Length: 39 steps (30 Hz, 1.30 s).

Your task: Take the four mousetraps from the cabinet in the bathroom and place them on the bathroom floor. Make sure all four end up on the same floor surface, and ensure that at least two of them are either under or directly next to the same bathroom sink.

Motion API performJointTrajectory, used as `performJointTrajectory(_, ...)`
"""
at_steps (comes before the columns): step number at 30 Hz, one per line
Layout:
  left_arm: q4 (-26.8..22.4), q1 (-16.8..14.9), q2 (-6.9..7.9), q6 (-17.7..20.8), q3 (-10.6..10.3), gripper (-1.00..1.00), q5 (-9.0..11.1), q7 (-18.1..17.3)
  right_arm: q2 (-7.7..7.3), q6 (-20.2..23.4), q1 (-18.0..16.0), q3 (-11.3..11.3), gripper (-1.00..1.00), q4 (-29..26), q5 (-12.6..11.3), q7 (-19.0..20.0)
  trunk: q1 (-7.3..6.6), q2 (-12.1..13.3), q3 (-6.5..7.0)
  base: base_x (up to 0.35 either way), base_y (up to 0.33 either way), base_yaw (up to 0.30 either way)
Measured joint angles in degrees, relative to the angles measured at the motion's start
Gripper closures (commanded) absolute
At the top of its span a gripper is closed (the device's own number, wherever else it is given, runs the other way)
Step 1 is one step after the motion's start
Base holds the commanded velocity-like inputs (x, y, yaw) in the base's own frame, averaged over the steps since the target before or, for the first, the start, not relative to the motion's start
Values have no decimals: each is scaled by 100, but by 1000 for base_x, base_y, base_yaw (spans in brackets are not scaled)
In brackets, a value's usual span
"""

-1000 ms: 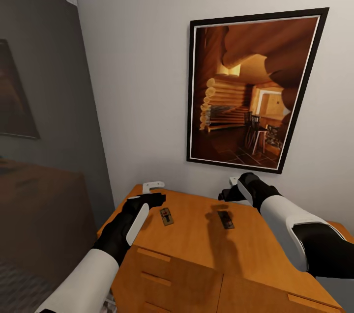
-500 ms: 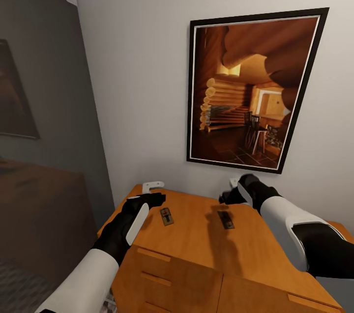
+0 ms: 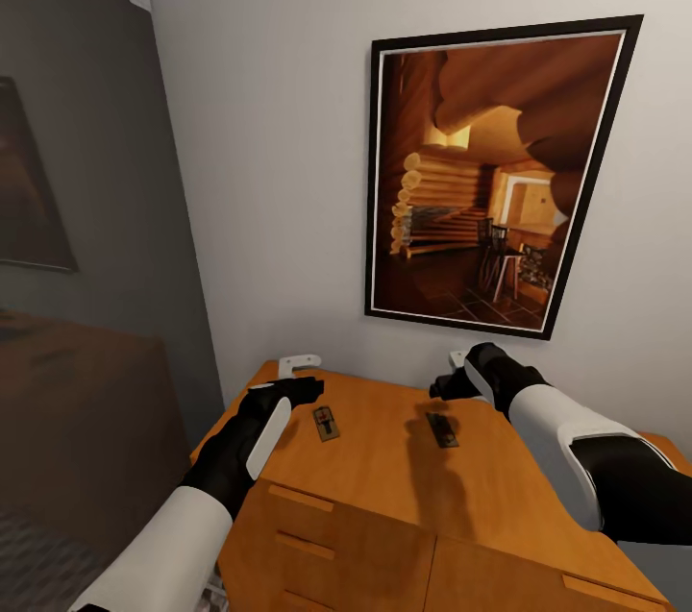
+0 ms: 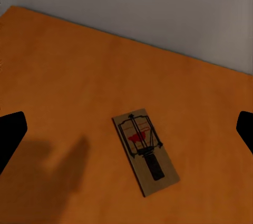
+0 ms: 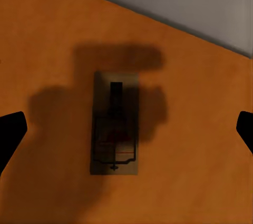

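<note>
Cabinet point(image 3: 384, 468) front cut off by the head view's lower edge; right mousetrap point(image 5: 115, 124) lies shadowed, detail unclear.

Two mousetraps are showing on the cabinet point(image 3: 384, 468) top: one point(image 3: 326, 423) nearer its left edge, one point(image 3: 442, 429) toward the middle. One framed picture point(image 3: 490, 180) is hanging on the wall. Two grippers are hovering: left point(image 3: 309, 389), right point(image 3: 441, 386).

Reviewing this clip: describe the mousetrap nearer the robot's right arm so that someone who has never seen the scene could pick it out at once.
Below the big framed cabin picture stands an orange-brown cabinet with a flat top. Two small brown mousetraps lie on that top; this mousetrap is the one under the right end effector. Unlike the left mousetrap, it lies inside the arm's dark shadow.
</note>
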Motion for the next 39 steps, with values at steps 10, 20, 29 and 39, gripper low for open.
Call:
performJointTrajectory(10, 0, 2, 2, 0, 4, -100, -2, 0, -46, -51, 0, -1, -100, 2, 14, 2, 0, 0, 0, 0, 0, 0)
performJointTrajectory(20, 0, 1, 9, 0, 8, -100, -6, 0, -43, -38, 0, -1, -100, 2, 4, -4, 131, -239, -107, 0, 0, 0)
performJointTrajectory(29, 0, 2, 9, 0, 9, -100, -4, 0, -32, -40, 1, -22, -100, 1, -34, 3, 329, -599, -267, 0, 0, 0)
performJointTrajectory(39, 1, 5, 9, -2, 15, -100, 1, 0, 3, -42, 4, -21, -100, 16, -46, 10, 548, -994, -439, 0, 0, 0)
